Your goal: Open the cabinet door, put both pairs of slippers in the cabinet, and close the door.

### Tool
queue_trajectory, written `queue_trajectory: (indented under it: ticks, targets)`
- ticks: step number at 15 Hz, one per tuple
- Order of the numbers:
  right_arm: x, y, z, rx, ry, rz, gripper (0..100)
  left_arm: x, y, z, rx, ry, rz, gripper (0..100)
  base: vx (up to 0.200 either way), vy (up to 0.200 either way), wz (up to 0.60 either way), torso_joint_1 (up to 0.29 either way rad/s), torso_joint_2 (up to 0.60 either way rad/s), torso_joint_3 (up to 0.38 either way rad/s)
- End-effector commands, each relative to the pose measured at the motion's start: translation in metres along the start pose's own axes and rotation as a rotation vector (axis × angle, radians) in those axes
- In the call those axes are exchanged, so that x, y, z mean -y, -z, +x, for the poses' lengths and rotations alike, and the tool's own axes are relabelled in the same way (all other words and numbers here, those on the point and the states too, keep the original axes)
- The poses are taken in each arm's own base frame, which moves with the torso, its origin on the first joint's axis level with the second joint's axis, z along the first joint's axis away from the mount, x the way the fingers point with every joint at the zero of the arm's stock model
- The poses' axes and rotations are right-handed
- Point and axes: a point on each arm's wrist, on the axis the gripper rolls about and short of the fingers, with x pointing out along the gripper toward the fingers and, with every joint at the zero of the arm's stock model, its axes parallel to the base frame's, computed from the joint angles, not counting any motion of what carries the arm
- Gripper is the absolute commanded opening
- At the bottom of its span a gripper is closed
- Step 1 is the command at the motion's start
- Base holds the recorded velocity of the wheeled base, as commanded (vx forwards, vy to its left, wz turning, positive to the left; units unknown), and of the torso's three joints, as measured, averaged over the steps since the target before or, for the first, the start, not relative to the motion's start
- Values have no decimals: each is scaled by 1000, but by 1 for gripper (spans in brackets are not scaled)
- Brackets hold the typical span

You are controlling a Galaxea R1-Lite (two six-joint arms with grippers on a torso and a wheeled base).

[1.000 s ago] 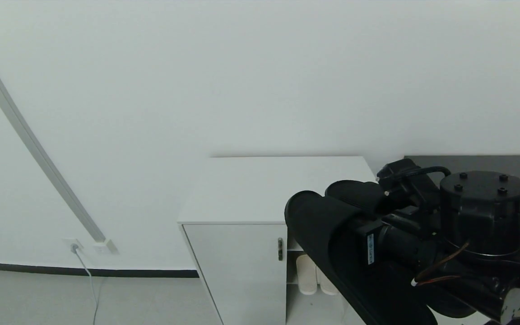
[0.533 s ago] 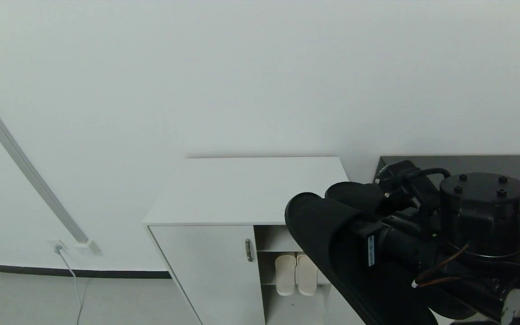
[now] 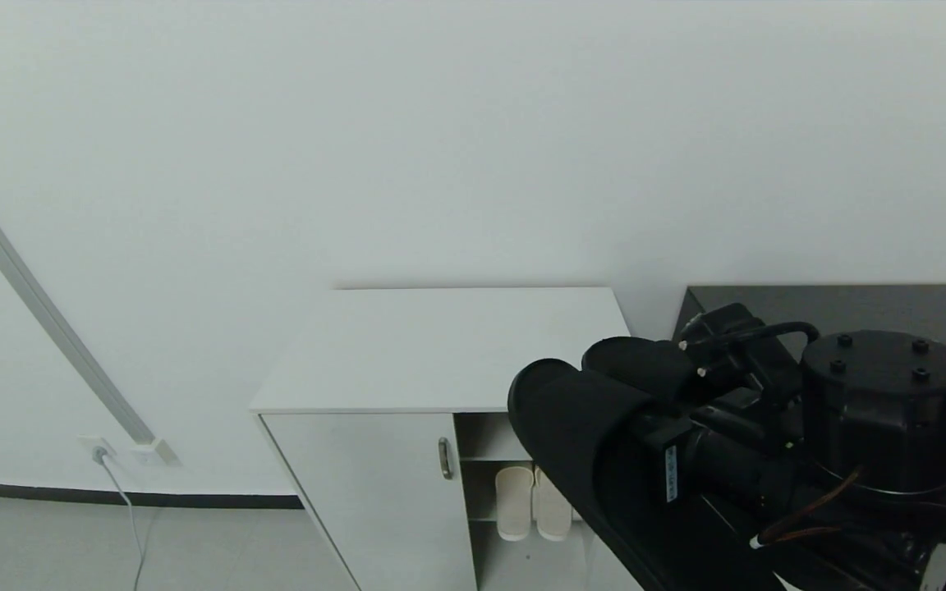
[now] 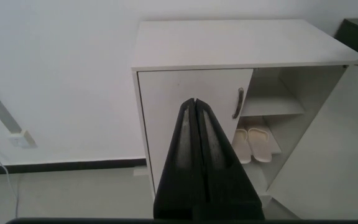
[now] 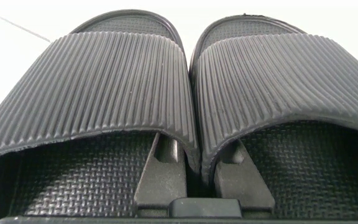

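Note:
A white cabinet (image 3: 432,353) stands against the wall, its left door (image 3: 366,484) closed and its right side open. A pair of beige slippers (image 3: 530,513) sits on a shelf inside. At the lower right of the head view my right gripper (image 5: 199,163) is shut on a pair of black slippers (image 3: 580,419), one finger under each strap and the inner sides pinched together. The black slippers (image 5: 129,74) hang in front of the open compartment. My left gripper (image 4: 195,106) is shut with nothing in it, held off the closed door (image 4: 191,84), with the beige slippers (image 4: 257,142) beyond.
The cabinet's open right door (image 4: 334,143) swings out toward me. A dark tabletop (image 3: 851,304) adjoins the cabinet on the right. On the left wall are a slanted cable duct (image 3: 38,304) and a socket (image 3: 95,450) with a cable hanging to the floor.
I have moved to the right, so the cabinet sits further left in the picture and the open compartment with the beige slippers shows more. The right arm with the black slippers has dropped slightly.

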Motion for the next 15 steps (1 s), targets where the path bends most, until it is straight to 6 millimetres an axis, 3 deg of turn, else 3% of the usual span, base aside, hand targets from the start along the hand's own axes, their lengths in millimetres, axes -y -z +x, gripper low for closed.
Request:
queue_trajectory:
  ticks: [1, 10, 15]
  targets:
    - [-3, 3, 0, -11, -10, -6, 0, 0, 0, 0, 0, -1, 0, 0, 0, 0, 0, 0, 0, 0]
    - [-17, 22, 7, -39, -72, -27, 0, 0, 0, 0, -1, 1, 0, 0, 0, 0, 0, 0, 0, 0]
    - [-18, 22, 9, -17, -73, -21, 0, 0, 0, 0, 0, -1, 0, 0, 0, 0, 0, -140, 311, 168]
